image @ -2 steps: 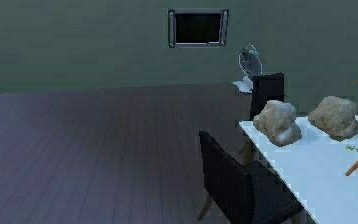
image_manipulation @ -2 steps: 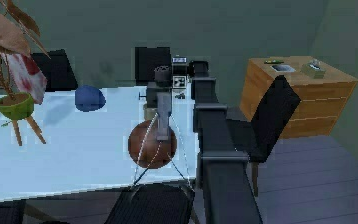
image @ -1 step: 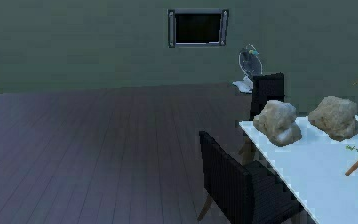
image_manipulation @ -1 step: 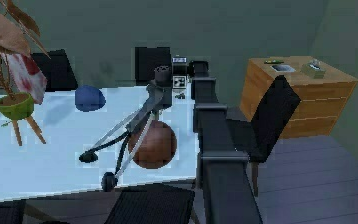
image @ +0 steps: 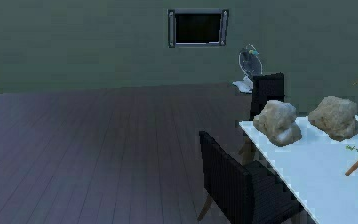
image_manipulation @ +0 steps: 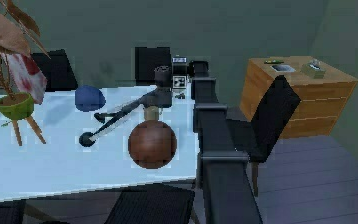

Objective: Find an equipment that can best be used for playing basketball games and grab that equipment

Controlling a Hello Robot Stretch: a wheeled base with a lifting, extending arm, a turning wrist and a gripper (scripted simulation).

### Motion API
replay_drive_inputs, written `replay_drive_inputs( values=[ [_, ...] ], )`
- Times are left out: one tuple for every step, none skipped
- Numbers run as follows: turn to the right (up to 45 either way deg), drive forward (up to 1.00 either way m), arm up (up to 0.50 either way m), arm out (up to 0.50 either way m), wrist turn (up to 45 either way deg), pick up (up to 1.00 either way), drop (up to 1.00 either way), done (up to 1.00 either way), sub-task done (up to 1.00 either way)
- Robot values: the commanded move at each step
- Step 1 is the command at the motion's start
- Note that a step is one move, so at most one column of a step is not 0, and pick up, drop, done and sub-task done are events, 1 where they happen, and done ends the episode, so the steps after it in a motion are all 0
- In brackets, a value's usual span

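Chair (image_manipulation: 152,205), dark, sits tucked at the near edge of the white surface (image_manipulation: 47,165) in the arm side view, and the dark arm (image_manipulation: 225,160) rises along the surface's edge on that view's right. On the surface, close to its near edge and just beside the arm, rests the basketball (image_manipulation: 152,145), a brown-orange ball. Farther in over the surface the jaws reach from the arm's far end toward the view's left; they are spread and hold nothing. A blue rounded thing (image_manipulation: 89,98) lies toward the surface's far side, and a green pot (image_manipulation: 14,106) with a plant stands at its left end. A wooden cabinet (image_manipulation: 297,100) stands well beyond the surface's right edge. In the forward view a second dark chair (image: 237,185) stands at the surface's near corner, two stone-like lumps (image: 277,122) lie on the surface, and a dark window (image: 198,28) hangs on the wall far beyond it
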Motion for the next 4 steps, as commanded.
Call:
replay_drive_inputs(
  values=[
    [0.0,0.0,0.0,0.0,45.0,0.0,0.0,0.0,0.0],
    [0.0,0.0,0.0,0.0,18.0,0.0,0.0,0.0,0.0],
    [0.0,0.0,-0.3,0.0,0.0,0.0,0.0,0.0,0.0],
    [0.0,0.0,0.0,0.0,0.0,1.0,0.0,0.0,0.0]
  ],
)
